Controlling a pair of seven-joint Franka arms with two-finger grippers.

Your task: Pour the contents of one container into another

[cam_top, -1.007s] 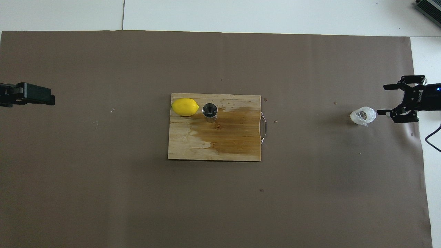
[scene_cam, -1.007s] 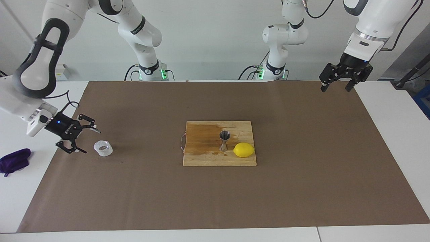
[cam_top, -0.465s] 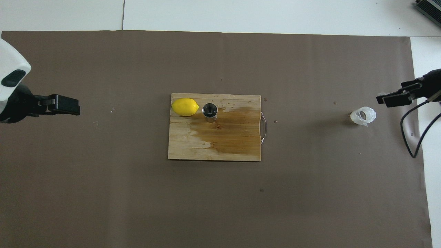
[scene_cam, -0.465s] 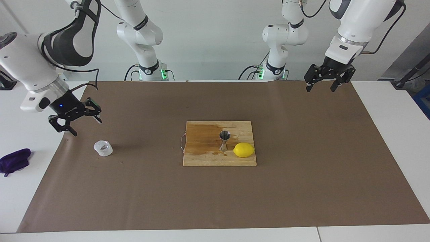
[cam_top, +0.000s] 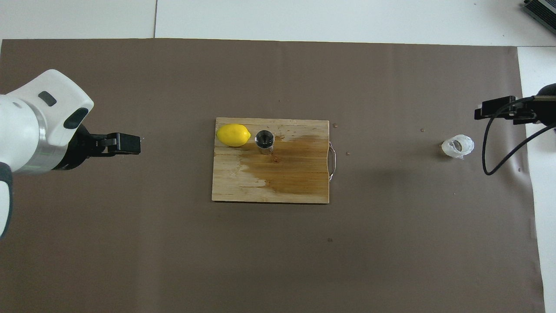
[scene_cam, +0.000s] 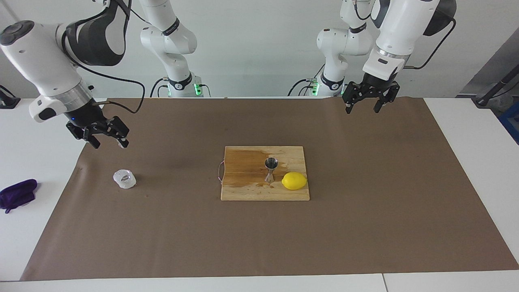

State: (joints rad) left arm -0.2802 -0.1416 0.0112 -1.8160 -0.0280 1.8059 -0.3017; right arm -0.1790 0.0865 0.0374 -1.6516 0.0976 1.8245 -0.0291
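A small squat clear glass cup (scene_cam: 124,179) (cam_top: 457,146) stands on the brown paper toward the right arm's end of the table. My right gripper (scene_cam: 110,142) (cam_top: 495,108) hangs open and empty in the air over the paper's edge beside the cup, well apart from it. The steel jigger (scene_cam: 271,169) (cam_top: 264,141) stands upright on the wooden cutting board (scene_cam: 243,190) (cam_top: 295,187) at the table's middle. My left gripper (scene_cam: 363,109) (cam_top: 126,144) is open and empty, raised over the paper toward the left arm's end.
A yellow lemon (scene_cam: 294,181) (cam_top: 233,134) lies on the board right beside the jigger. A dark wet stain covers part of the board. A purple cloth (scene_cam: 18,194) lies on the white table off the paper at the right arm's end.
My right gripper has lifted up and away from beside the glass cup, which stays put. My left gripper has swung inward toward the table's middle.
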